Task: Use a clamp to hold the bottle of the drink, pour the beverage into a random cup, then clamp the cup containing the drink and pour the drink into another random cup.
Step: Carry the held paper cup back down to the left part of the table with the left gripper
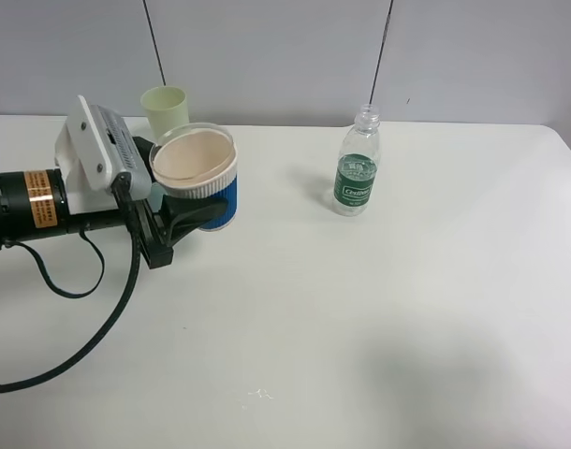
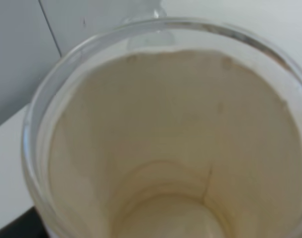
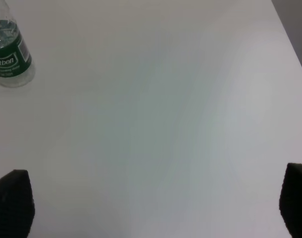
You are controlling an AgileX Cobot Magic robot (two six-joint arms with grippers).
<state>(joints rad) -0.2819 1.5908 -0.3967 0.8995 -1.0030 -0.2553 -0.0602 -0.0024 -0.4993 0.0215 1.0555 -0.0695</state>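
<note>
The left gripper (image 1: pixel 187 220) is clenched around a blue-banded cup (image 1: pixel 203 178), holding it by its lower body with the black fingers (image 1: pixel 173 227) pressed against the blue sleeve. The cup sits upright in the grasp, its wide clear rim above the white ribbed collar, and its cream-coloured inside faces the high camera. From the left wrist camera that same cup (image 2: pixel 166 144) fills nearly the whole view: pale beige walls run down to a rounded bottom, and whether any drink lies inside cannot be told.

Just behind the held cup, farther from the arm's body, a pale green cup (image 1: pixel 165 108) stands upright on the white table (image 1: pixel 360 327), near the back wall.

Well away to the gripper's far side, the bottle (image 1: pixel 358 166) stands upright on the table with a green label and no cap visible on its neck.

The right gripper (image 3: pixel 151 198) is released, its two dark fingertips (image 3: pixel 12 201) spread wide over bare table, with the bottle (image 3: pixel 10 52) well ahead of it and off toward one side.
</note>
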